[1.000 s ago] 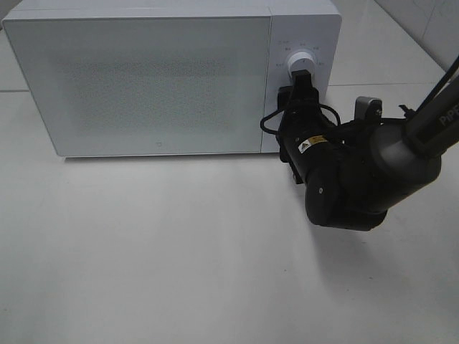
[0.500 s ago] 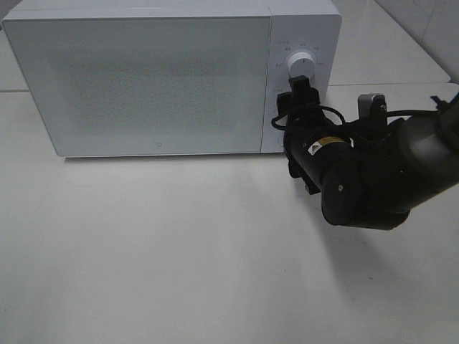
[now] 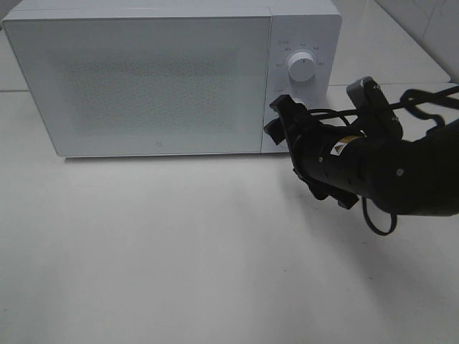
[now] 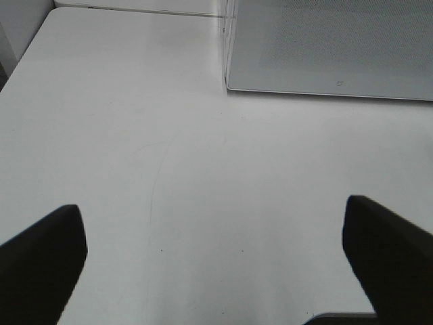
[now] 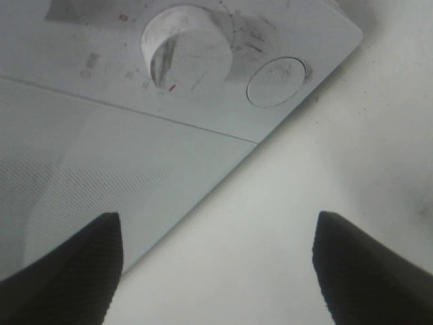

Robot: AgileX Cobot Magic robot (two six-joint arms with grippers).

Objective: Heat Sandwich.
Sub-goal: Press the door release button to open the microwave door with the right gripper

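The sandwich is out of view. A white microwave (image 3: pixel 158 79) stands at the back of the table with its door shut. Its round knob (image 3: pixel 301 67) sits on the control panel, and the right wrist view shows the knob (image 5: pixel 187 49) with a round button (image 5: pixel 276 81) beside it. My right gripper (image 3: pixel 280 115) hangs open just in front of the panel's lower part, below the knob and touching nothing. Both dark fingertips (image 5: pixel 74 264) frame the panel in its wrist view. My left gripper (image 4: pixel 216 271) is open over bare table, with the microwave's lower corner (image 4: pixel 230 84) ahead.
A white table (image 3: pixel 179 251) stretches out in front of the microwave. The right arm's dark body (image 3: pixel 387 172) and its cables hang over the table's right side. A tiled wall (image 3: pixel 430 21) rises at the far right.
My right gripper has come off the knob, dropped lower along the panel and tilted. The arm behind it swung down and to the right. The left gripper has not moved.
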